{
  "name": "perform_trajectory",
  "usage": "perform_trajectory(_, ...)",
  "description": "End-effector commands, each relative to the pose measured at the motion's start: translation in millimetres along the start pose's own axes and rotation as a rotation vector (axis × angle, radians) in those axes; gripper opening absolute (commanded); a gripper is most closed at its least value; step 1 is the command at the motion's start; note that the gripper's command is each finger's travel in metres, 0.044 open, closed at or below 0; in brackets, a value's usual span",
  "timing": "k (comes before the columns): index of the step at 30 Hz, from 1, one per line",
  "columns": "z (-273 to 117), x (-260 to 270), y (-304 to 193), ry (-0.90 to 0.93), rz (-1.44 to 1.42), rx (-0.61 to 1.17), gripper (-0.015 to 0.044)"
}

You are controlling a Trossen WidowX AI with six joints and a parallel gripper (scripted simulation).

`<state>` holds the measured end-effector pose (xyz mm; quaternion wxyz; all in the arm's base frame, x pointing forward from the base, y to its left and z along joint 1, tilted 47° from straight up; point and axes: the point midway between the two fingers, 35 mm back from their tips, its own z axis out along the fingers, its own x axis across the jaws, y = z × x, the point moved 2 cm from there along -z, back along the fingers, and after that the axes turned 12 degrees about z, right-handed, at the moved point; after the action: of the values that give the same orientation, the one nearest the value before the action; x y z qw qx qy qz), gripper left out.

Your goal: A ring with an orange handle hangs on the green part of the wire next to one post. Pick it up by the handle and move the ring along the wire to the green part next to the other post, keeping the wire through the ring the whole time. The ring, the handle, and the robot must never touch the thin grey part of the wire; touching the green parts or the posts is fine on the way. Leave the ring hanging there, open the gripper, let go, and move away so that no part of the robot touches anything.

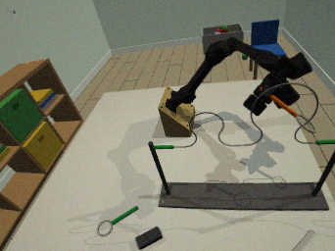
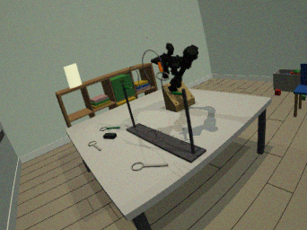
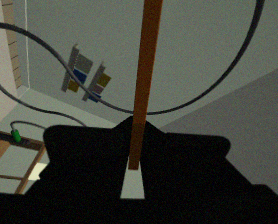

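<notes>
My gripper [image 1: 267,94] [image 2: 160,63] [image 3: 135,120] is shut on the orange handle [image 1: 284,105] [image 2: 160,67] [image 3: 145,75], high above the table. The handle slants down to the ring in the top view. The ring [image 1: 313,131] is around the thin grey wire [image 1: 234,145] [image 3: 62,59] on its last descending stretch, by the right post [image 1: 324,174] [image 2: 188,123]. The green part there [image 1: 325,141] [image 2: 177,92] is below the ring. The other green part [image 1: 164,147] is at the left post [image 1: 159,169] [image 2: 129,107]. Whether the ring touches the wire is unclear. The ring is outside the wrist view.
The dark base [image 1: 294,203] [image 2: 166,141] carries both posts. A green-handled ring [image 1: 125,215] [image 2: 112,128] and a black block [image 1: 149,237] [image 2: 109,136] lie on the table, with grey ring tools. The wire's large loop curves close around the gripper in the top view.
</notes>
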<state>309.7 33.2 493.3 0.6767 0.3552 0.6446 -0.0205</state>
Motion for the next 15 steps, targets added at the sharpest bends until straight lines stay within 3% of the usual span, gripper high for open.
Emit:
perform_trajectory(1, -0.4, -1.9, 0.6, 0.019, 0.039, 0.002, -0.0150)
perform_trajectory(15, -0.5, 0.8, 0.3, 0.098, 0.174, 0.017, -0.0150)
